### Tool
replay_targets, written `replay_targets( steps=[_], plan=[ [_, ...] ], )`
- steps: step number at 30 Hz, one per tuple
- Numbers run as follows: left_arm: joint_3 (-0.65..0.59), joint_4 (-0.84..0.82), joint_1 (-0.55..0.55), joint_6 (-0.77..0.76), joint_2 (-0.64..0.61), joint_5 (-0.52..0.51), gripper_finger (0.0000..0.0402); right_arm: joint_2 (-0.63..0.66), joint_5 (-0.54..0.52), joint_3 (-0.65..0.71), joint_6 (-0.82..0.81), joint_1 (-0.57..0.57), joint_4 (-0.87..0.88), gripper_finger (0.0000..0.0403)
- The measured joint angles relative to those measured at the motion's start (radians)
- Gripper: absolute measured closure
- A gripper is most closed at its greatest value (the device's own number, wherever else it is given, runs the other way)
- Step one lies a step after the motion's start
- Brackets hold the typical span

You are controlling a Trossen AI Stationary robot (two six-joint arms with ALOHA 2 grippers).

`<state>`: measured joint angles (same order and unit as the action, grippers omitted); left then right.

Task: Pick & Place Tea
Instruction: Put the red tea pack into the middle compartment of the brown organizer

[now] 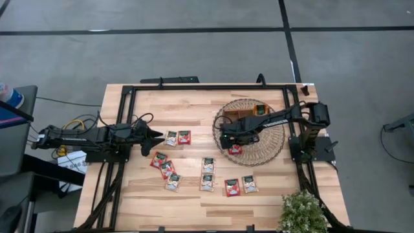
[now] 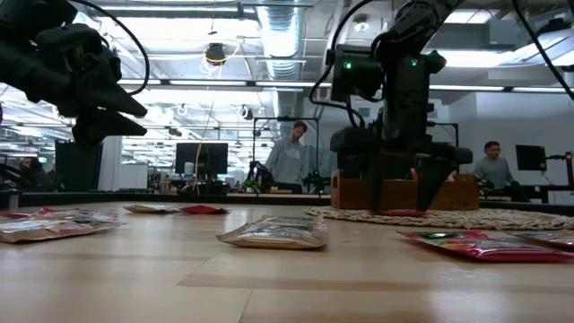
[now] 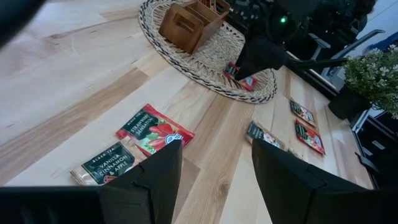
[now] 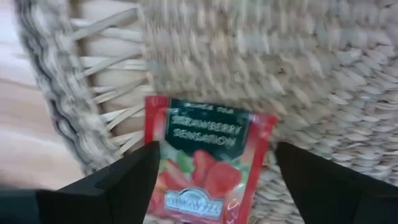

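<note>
Several red and pale tea sachets lie flat on the table, among them a pair (image 1: 178, 137) just ahead of my left gripper (image 1: 158, 136). That gripper is open and hovers above the table (image 2: 108, 117). In its wrist view the red sachet (image 3: 155, 130) and the pale one (image 3: 106, 165) lie before its fingers. My right gripper (image 1: 230, 142) is open, low over the round wicker mat (image 1: 259, 145). One red sachet (image 4: 208, 165) lies flat on the mat's weave near its edge, and the fingers stand on either side of it without visibly touching it.
A wooden compartment tray (image 1: 249, 111) stands on the far part of the mat. More sachets lie in a loose group on the near half of the table (image 1: 207, 175). A potted plant (image 1: 303, 212) sits at the near right corner. People stand in the room beyond the table (image 2: 289, 157).
</note>
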<state>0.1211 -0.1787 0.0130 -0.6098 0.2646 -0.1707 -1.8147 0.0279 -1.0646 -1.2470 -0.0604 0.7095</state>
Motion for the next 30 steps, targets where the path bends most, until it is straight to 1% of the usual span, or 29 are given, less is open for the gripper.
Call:
replay_targets(
  steps=[4,7,13,19,30],
  plan=[
    [0.000,0.000,0.000,0.000,0.000,0.000,0.0214,-0.035,0.026,-0.003,0.017,0.006,0.005,0.0086],
    [0.000,0.000,0.000,0.000,0.000,0.000,0.0214,-0.041,0.026,-0.004,0.021,0.007,0.007,0.0086],
    [0.000,0.000,0.000,0.000,0.000,0.000,0.0214,-0.028,-0.012,-0.020,0.017,0.008,0.026,0.0086],
    [0.000,0.000,0.000,0.000,0.000,0.000,0.0214,-0.038,-0.017,-0.041,0.040,0.008,0.046,0.0087],
    [0.000,0.000,0.000,0.000,0.000,0.000,0.0214,-0.039,-0.028,-0.041,0.042,0.008,0.060,0.0122]
  ],
)
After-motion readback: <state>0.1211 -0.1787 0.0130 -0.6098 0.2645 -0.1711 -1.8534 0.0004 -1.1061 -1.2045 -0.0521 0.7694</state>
